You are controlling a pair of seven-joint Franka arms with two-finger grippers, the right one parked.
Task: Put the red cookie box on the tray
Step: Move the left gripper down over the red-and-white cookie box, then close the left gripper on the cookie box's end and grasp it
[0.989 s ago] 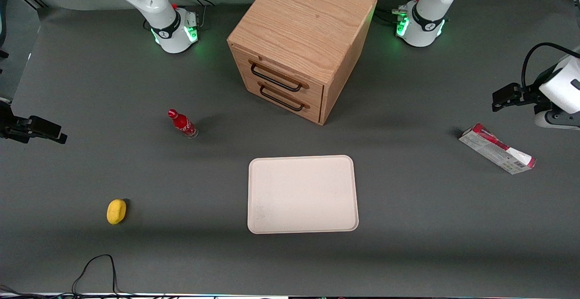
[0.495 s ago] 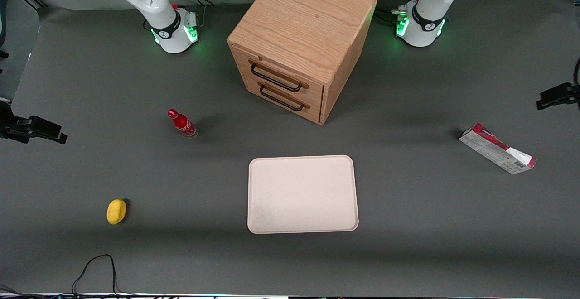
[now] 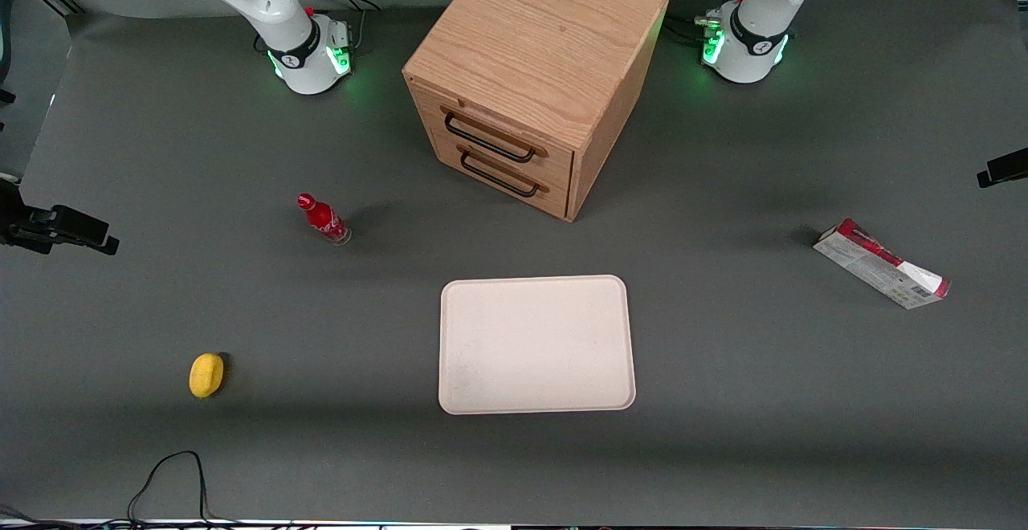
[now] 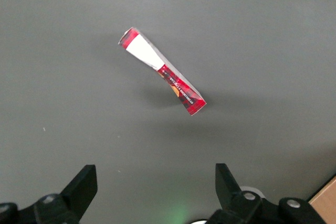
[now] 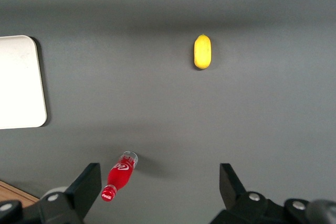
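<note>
from the front, the red cookie box (image 3: 881, 263) lies flat on the bench (image 3: 763, 401) toward the working arm's end, well apart from the tray (image 3: 536, 344), with only a dark tip of the arm showing. the wrist camera shows the hand (image 4: 155, 188) spread wide and empty above the box (image 4: 162, 71).

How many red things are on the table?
2. The cookie box lies toward the working arm's end, under the open pincer. The small bottle stands toward the parked arm's end, farther from the camera than the tray. None looks hidden.
</note>
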